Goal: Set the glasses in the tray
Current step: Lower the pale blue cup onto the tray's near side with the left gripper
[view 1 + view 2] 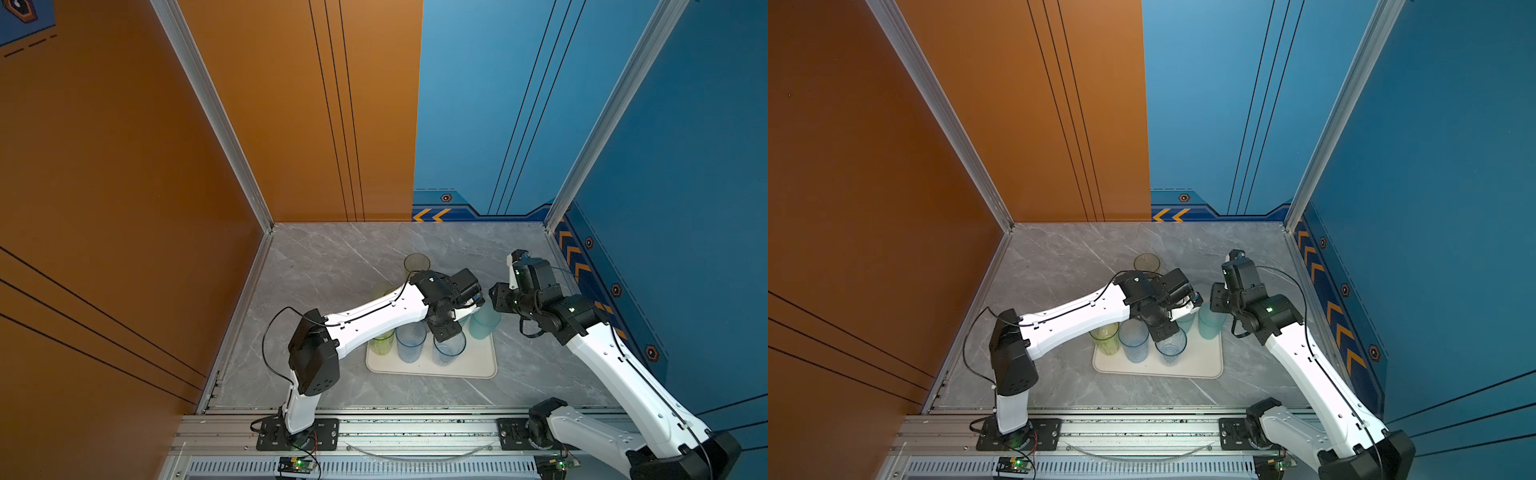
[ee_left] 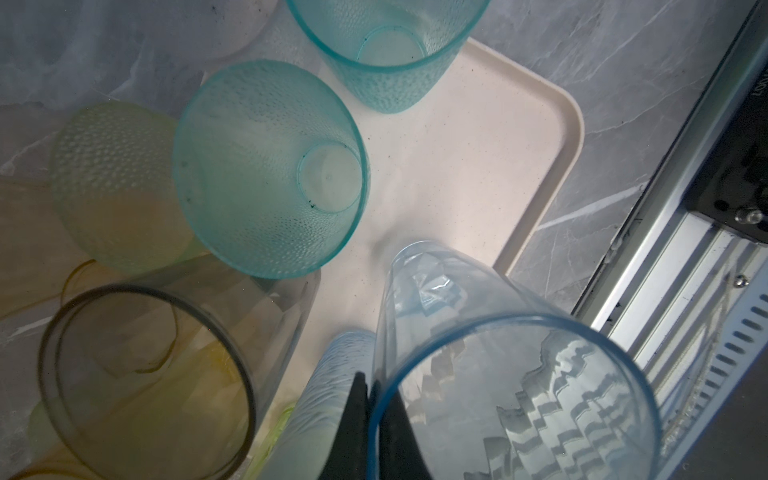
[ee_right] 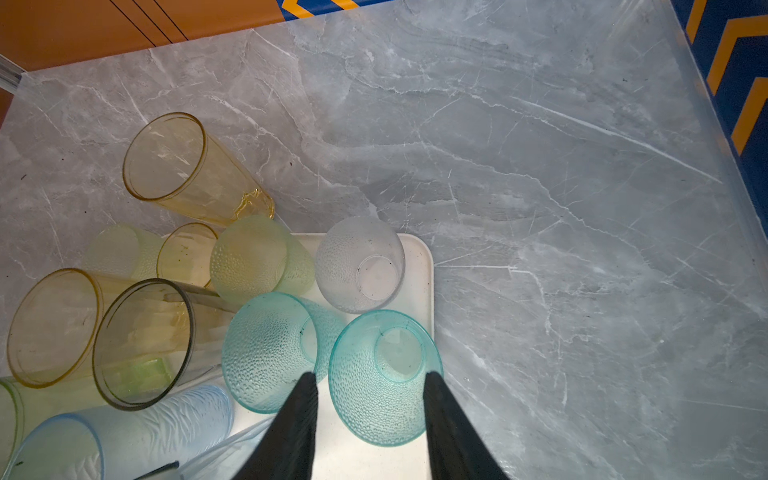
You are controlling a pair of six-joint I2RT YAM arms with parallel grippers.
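Note:
The cream tray [image 1: 478, 365] [image 1: 1204, 368] [image 2: 540, 137] [image 3: 419, 266] holds several upright glasses. My left gripper [image 1: 445, 336] [image 1: 1165, 334] [image 2: 371, 380] is shut on the rim wall of a clear blue glass [image 1: 451, 351] [image 1: 1172, 351] [image 2: 519, 395], whose base is over the tray. My right gripper [image 1: 492, 301] [image 1: 1214, 299] [image 3: 370, 376] is open just above a teal glass [image 1: 484, 324] [image 1: 1210, 324] [image 3: 382, 395] by the tray's right edge. A second teal glass [image 3: 266, 353] [image 2: 266, 166] stands beside it. Near them are a clear frosted glass [image 3: 357, 266] and a smoky glass [image 3: 141, 345].
A tall yellow glass [image 3: 183, 166] [image 1: 417, 262] stands on the marble table beyond the tray. A ribbed blue glass [image 1: 410, 340] and a green one [image 1: 382, 343] crowd the tray's left. Bare marble [image 3: 582, 208] lies to the right. An aluminium rail [image 1: 415, 428] runs along the front.

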